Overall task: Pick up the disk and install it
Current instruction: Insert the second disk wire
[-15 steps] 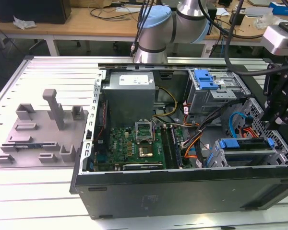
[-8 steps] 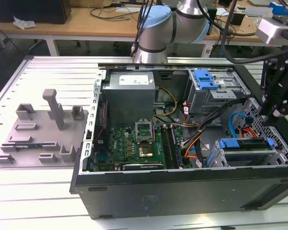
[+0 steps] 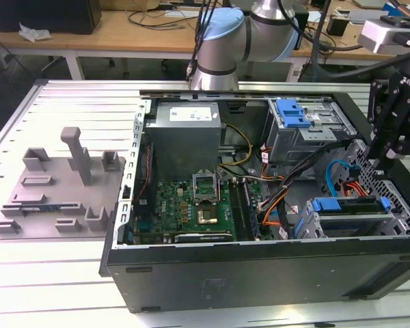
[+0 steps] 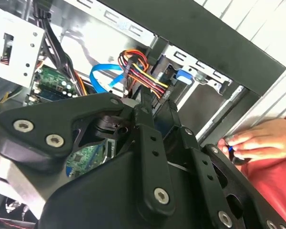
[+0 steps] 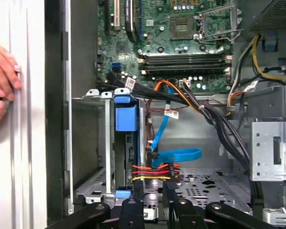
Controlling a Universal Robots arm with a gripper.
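Over at nine o'clock in the exterior view, a grey moulded parts tray (image 3: 58,188) lies on the slatted metal table (image 3: 68,102). At the centre sits the open black computer case (image 3: 260,273), with the silver power supply (image 3: 184,133) toward twelve o'clock above the green motherboard (image 3: 191,208). Further along, toward three o'clock, the disk (image 3: 347,206) sits in the lower drive cage (image 3: 386,222), its blue carrier frame showing along the top edge; in the first wrist view the same blue frame (image 5: 125,114) stands seated in its slot, with the red, yellow and orange power leads (image 5: 152,171) and a blue data cable (image 5: 176,155) beside it. The black gripper (image 3: 389,147) hangs just above the case's three o'clock end, near the disk but apart from it; its fingers (image 5: 170,193) stand close together with a narrow gap and nothing between them. A person's hand (image 4: 255,143) rests on the table just outside the case wall.
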